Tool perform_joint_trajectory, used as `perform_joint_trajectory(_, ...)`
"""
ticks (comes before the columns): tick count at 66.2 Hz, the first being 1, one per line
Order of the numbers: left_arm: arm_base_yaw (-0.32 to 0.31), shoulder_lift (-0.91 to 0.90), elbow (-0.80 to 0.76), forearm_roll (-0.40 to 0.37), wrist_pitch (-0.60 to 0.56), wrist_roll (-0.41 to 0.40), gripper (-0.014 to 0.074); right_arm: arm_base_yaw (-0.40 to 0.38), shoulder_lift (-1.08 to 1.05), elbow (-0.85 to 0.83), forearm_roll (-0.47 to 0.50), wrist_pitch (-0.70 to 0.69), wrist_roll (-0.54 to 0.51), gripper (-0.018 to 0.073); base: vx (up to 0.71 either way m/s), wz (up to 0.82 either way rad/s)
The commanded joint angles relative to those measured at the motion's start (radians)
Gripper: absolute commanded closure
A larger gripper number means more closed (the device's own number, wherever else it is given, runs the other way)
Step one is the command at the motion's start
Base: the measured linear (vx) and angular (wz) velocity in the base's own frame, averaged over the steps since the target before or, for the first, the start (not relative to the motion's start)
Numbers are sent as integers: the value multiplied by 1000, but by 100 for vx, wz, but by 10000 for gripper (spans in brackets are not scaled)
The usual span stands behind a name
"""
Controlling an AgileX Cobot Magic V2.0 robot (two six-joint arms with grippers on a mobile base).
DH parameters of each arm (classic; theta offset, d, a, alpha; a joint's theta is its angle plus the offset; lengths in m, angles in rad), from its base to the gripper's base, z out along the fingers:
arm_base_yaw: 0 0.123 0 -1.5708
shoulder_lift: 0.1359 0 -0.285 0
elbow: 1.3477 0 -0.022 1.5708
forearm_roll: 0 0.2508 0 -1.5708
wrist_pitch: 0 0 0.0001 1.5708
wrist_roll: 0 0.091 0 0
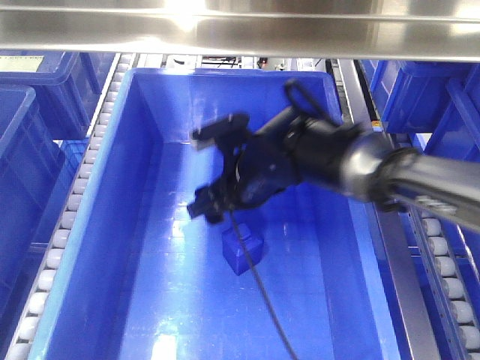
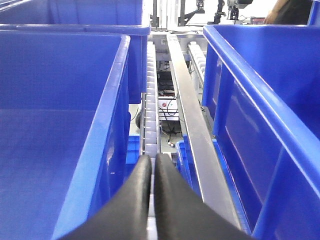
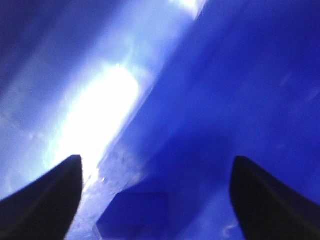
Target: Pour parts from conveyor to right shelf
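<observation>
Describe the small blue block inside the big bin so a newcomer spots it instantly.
Find the large open blue plastic bin between the roller tracks, centre of the front view. On its floor, below the open right gripper, sits a small blue box-shaped part. It is the only loose item inside, crossed by a thin black cable.

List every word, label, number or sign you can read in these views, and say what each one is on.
None can be read.
The right arm carries pale marks near the frame edge, too blurred to read.
The blue bin, the small blue box inside it and the roller rails show no lettering.
</observation>
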Motion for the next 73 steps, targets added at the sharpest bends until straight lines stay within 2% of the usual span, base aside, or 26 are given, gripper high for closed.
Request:
perform_joint_trajectory(1, -7, 18, -20, -8, -79, -8, 602, 1, -106, 18, -48, -95, 19, 25, 0, 0)
perform_joint_trajectory(13, -7, 18, -20, -8, -79, -8, 602, 1, -263, 245, -68, -342, 26, 36, 0, 0)
perform_joint_trajectory(21, -7, 18, -20, -8, -79, -8, 602, -10, -366, 372, -65, -397, 26, 63, 0, 0)
perform_joint_trajectory(26, -7, 18, -20, -8, -79, -8, 602, -21, -427, 442, -67, -404, 25, 115, 0, 0)
perform_joint_trajectory(33, -7, 18, -20, -8, -79, -8, 602, -31, -518, 517, -65, -404, 24, 274, 0, 0)
perform_joint_trajectory(42, -7, 18, -20, -8, -79, -8, 602, -31, -649, 595, -65, -415, 21, 577, 0, 0)
perform_joint_trajectory(63, -7, 18, -20, -8, -79, -8, 602, -31, -979, 804, -58, -579, 20, 568, 0, 0)
perform_joint_trajectory(73, -7, 18, -20, -8, -79, -8, 602, -31, -1103, 884, -58, -574, 20, 568, 0, 0)
